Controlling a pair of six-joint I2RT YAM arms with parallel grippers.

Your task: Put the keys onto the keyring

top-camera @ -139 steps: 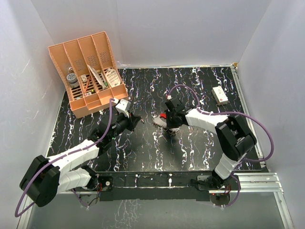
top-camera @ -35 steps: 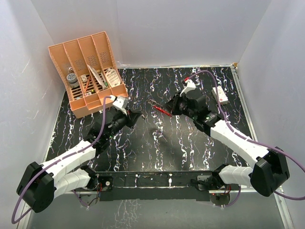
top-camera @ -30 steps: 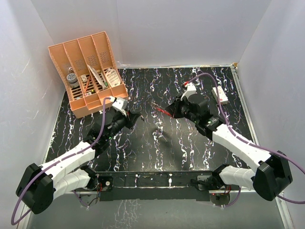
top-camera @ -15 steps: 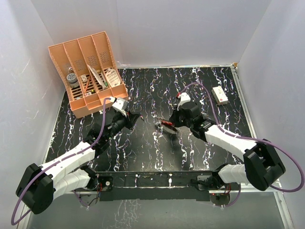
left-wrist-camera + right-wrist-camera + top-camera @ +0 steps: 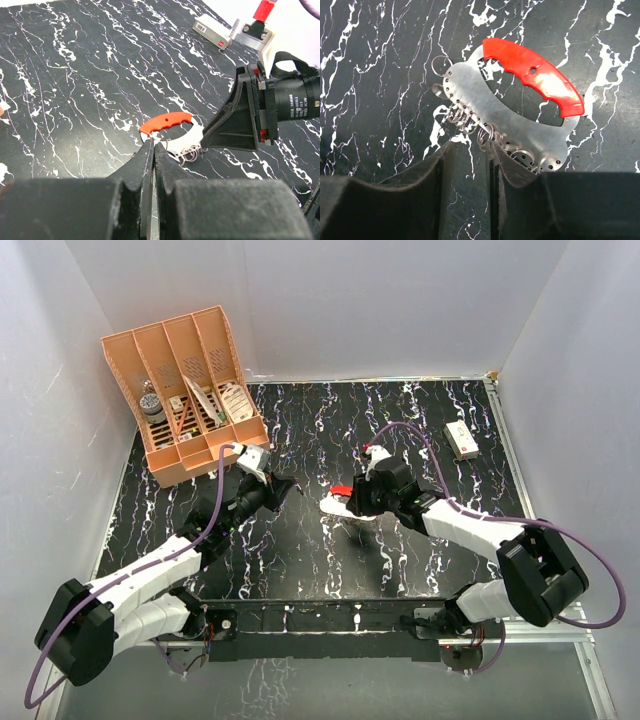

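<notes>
The keyring (image 5: pixel 338 496), a pale metal oval plate with a red crescent grip and several small wire rings, lies flat on the black marbled table (image 5: pixel 300 560). In the right wrist view the keyring (image 5: pixel 485 105) sits just past my right gripper (image 5: pixel 470 147). Its jaws are slightly apart with only table between them, and the right fingertip (image 5: pixel 507 160) overlaps the plate's ringed edge. My left gripper (image 5: pixel 154 145) is shut, its tips well above the table, away from the keyring (image 5: pixel 165 122). A thin pale sliver shows between its pads; I cannot make out the keys.
An orange divided organizer (image 5: pixel 190 390) with small items stands at the back left. A small white box with a red mark (image 5: pixel 460 439) lies at the back right. White walls enclose the table on three sides.
The right arm brought the keyring down from mid-air onto the table, moved left and nearer, and its jaws parted off it. The left arm has hardly moved.
</notes>
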